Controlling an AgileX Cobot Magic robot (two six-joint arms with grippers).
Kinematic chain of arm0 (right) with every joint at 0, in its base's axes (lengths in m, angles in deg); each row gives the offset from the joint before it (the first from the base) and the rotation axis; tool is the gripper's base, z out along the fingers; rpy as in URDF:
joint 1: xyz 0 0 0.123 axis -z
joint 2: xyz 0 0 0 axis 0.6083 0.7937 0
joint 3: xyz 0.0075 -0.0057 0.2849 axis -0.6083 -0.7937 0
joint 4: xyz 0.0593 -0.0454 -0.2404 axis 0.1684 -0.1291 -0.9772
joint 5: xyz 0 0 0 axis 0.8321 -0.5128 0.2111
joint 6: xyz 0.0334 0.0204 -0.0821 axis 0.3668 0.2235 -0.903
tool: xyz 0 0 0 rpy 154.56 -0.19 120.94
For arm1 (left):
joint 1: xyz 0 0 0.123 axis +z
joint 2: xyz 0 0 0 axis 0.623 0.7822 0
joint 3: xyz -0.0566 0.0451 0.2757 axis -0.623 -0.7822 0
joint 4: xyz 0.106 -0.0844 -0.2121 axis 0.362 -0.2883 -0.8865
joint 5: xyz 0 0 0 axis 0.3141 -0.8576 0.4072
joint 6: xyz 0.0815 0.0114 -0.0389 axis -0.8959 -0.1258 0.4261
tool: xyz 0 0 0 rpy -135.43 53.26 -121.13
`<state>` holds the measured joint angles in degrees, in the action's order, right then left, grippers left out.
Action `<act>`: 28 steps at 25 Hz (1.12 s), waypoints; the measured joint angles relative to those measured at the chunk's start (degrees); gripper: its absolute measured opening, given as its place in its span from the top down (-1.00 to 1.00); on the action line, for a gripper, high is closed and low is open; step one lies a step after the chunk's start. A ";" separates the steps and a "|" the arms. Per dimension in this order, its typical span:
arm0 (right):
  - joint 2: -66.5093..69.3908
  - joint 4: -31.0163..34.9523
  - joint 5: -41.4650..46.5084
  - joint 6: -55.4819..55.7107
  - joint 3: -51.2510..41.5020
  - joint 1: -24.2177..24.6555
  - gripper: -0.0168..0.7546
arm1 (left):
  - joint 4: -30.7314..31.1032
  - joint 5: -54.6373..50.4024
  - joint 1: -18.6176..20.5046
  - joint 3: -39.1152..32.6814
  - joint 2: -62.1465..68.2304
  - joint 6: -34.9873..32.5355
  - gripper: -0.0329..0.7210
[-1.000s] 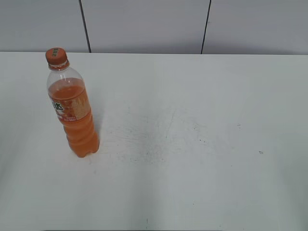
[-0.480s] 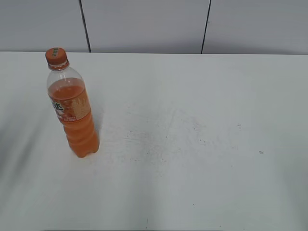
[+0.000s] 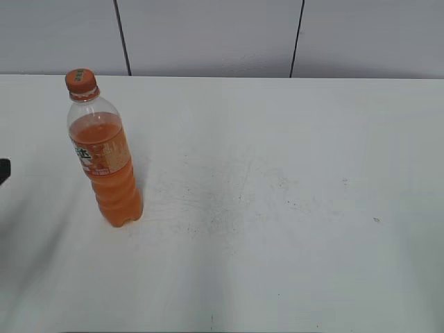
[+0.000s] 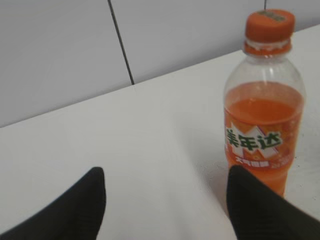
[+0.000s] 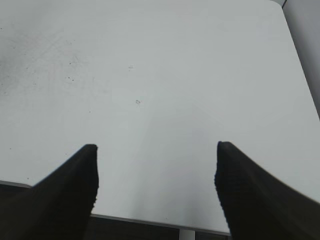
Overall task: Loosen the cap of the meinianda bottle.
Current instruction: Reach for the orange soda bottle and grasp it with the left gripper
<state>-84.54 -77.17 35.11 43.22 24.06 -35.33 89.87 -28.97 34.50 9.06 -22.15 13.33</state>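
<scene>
The meinianda bottle [image 3: 105,163] stands upright on the left of the white table, holding orange drink, with an orange label and the orange cap [image 3: 81,80] on top. The left wrist view shows the bottle [image 4: 263,130] at the right with its cap [image 4: 268,25] on. My left gripper [image 4: 165,185] is open and empty, to the left of the bottle; its fingers are about level with the bottle's top. Only a dark tip [image 3: 3,171] of it shows at the exterior view's left edge. My right gripper [image 5: 156,165] is open and empty over the table's near edge.
The white table [image 3: 277,173] has faint scuff marks in the middle. A grey panelled wall [image 3: 208,35] runs behind its far edge. The table's front edge [image 5: 150,220] shows below my right gripper.
A dark tip of my left gripper has come into the exterior view at the left edge. The bottle has not moved.
</scene>
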 joint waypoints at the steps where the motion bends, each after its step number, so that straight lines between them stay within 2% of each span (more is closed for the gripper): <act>1: 0.00 0.00 0.00 0.00 0.00 0.00 -0.46 | 0.55 1.01 0.00 -0.93 0.55 0.00 -0.33; 8: 0.00 0.00 0.00 0.00 0.00 0.00 -0.46 | 0.67 6.01 0.00 -4.35 5.84 0.04 -0.37; 13: 0.00 0.00 0.00 0.00 0.00 0.00 -0.46 | 5.17 13.93 0.00 -4.35 9.29 2.62 -0.77; 17: 0.00 0.00 0.00 0.00 0.00 0.00 -0.46 | 10.82 18.98 0.47 -4.35 16.01 5.67 -0.83; 20: 0.00 0.00 0.00 0.00 0.00 0.00 -0.46 | 14.11 23.56 2.51 -4.35 21.30 6.42 -0.83; 23: 0.00 0.00 0.00 0.00 0.00 0.00 -0.46 | 17.79 28.76 6.22 -4.14 27.41 6.67 -0.83; 28: 0.00 0.00 0.00 0.00 0.00 0.00 -0.46 | 30.16 37.31 12.44 0.95 39.16 6.79 -0.80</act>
<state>-84.54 -77.17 35.11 43.22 24.06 -35.33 120.03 8.34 46.94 10.01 17.02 20.12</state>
